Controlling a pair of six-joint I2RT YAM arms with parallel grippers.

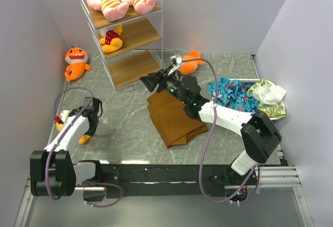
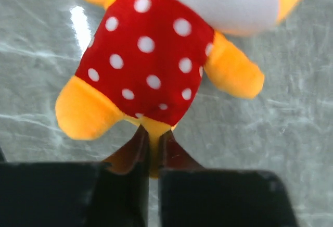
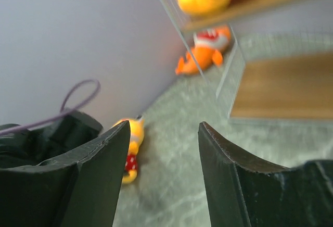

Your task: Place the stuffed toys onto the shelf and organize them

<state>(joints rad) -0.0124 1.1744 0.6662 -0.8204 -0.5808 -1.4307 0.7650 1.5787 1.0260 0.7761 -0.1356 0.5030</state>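
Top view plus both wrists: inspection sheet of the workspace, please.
Surface: grey marbled tabletop, no spills seen.
Job's things: shelf holds two pink striped toys on top board, a yellow polka-dot toy on the middle one; off the shelf: left orange shark, right orange shark, second yellow polka-dot toy.
Clutter: folded brown cloth at centre; patterned fabric pile and white crumpled item at right.
Grippers: left gripper jaws shut on the second yellow polka-dot toy's lower end; right gripper jaws open, holding nothing.
Cables: purple cable loops above left arm; second purple cable runs along right arm; no snag seen.
Surroundings: plain pale walls on three sides.
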